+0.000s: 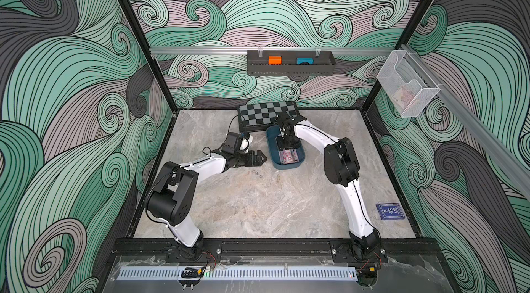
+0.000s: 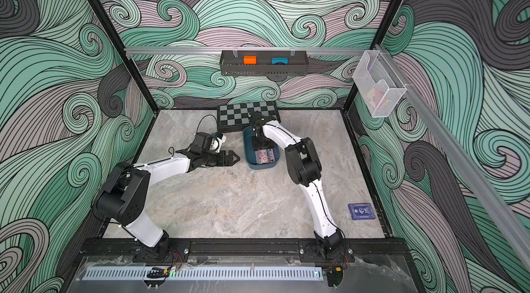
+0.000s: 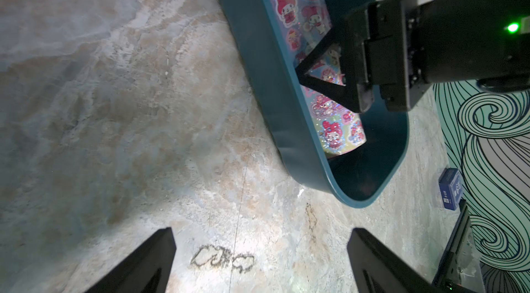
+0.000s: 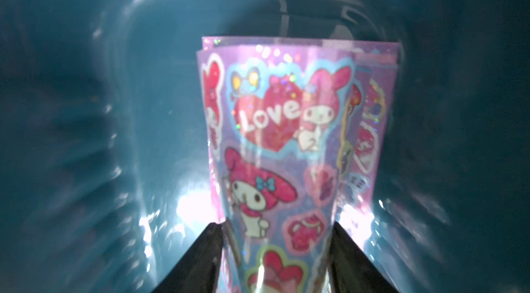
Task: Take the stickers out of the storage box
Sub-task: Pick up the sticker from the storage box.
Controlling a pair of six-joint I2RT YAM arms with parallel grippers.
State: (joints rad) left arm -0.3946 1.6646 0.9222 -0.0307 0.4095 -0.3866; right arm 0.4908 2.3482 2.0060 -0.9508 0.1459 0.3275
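Note:
The storage box (image 1: 284, 166), a shallow teal tub, lies on the marble floor just in front of the chessboard, and shows in both top views (image 2: 262, 166). Pink-purple stickers (image 4: 275, 122) printed with cartoon characters lie inside it as several stacked sheets. My right gripper (image 4: 276, 224) reaches down into the tub. Its fingers press the sheets' two long edges, and the stack bows up between them. My left gripper (image 3: 262, 231) hovers open over bare floor just left of the tub (image 3: 258, 76), with nothing between its fingers. The tub's far half is hidden under the right wrist.
A chessboard (image 1: 268, 115) lies against the back wall, touching the tub's far end. A dark blue card box (image 1: 391, 211) sits by the right edge. A black wall tray (image 1: 289, 69) and a clear bin (image 1: 407, 85) hang above the floor.

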